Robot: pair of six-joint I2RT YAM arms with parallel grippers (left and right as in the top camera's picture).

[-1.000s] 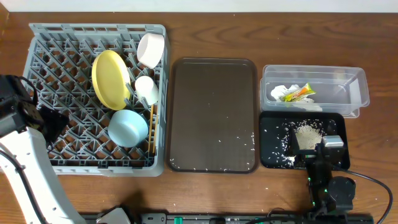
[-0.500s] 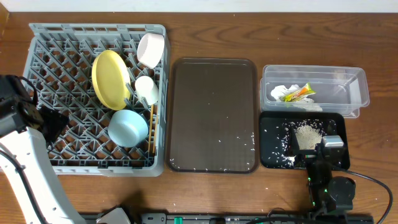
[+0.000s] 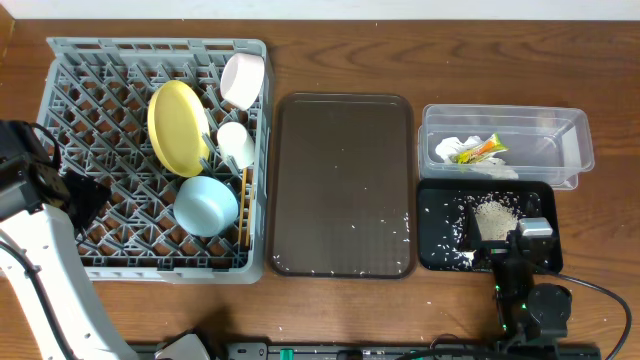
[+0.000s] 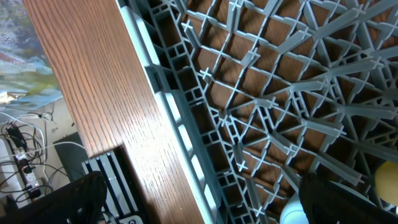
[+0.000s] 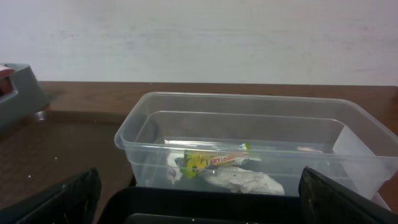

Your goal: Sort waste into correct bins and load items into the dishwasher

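**Sorting all but finished; both arms parked and empty**

By the look of things, the job is nearly complete. The grey dish rack (image 3: pixel 100 60) on the left holds every dish: the yellow plate (image 3: pixel 177 125) stands on edge among the pegs, the light-blue bowl (image 3: pixel 205 205) sits just nearer than it, one white cup (image 3: pixel 242 80) lies at the far right corner and the second cup (image 3: pixel 236 143) rests beside the plate. The chopsticks (image 3: pixel 245 205) run along the rack's right wall.

On the right, the clear tub (image 3: pixel 505 118) contains the crumpled napkin (image 3: pixel 452 148) and the yellow-green wrapper (image 3: pixel 478 151). The black tray (image 3: pixel 430 225), just nearer, carries the rice scraps (image 3: pixel 489 215) in a loose heap.

What remains is small. The brown serving tray (image 3: pixel 343 185) in the middle has no items on it, though a scatter of stray grains (image 3: pixel 400 225) lies along its near and right edges (probably too fine to pick up one by one).

The left gripper (image 4: pixel 199 186) hovers over the rack's near-left part with its jaws spread wide, holding nothing. The right gripper (image 5: pixel 199 180) sits at the near side of the black tray, facing the tub, jaws likewise spread and empty.
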